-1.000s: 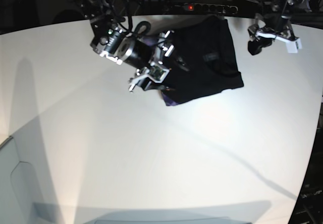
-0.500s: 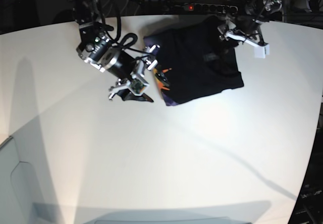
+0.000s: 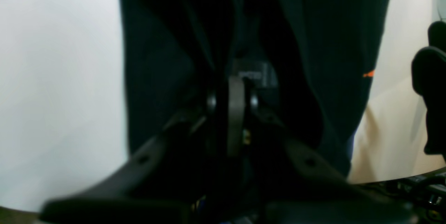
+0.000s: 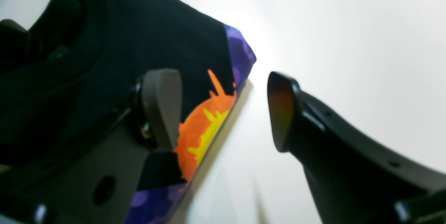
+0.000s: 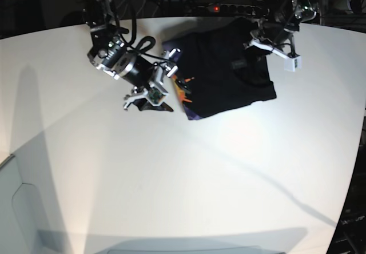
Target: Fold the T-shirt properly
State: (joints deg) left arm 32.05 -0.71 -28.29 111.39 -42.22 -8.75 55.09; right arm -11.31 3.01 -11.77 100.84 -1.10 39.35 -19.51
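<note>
White table (image 5: 171, 179), black T-shirt (image 5: 229, 74)

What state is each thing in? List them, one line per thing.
T-shirt: folded into a compact shape, lying flat on the table, orange and purple print showing at one edge.
Left claw: shut, pinching black T-shirt cloth.
Right claw: open, holding nothing, beside the printed edge.
Table: white, the T-shirt near its far edge.
</note>
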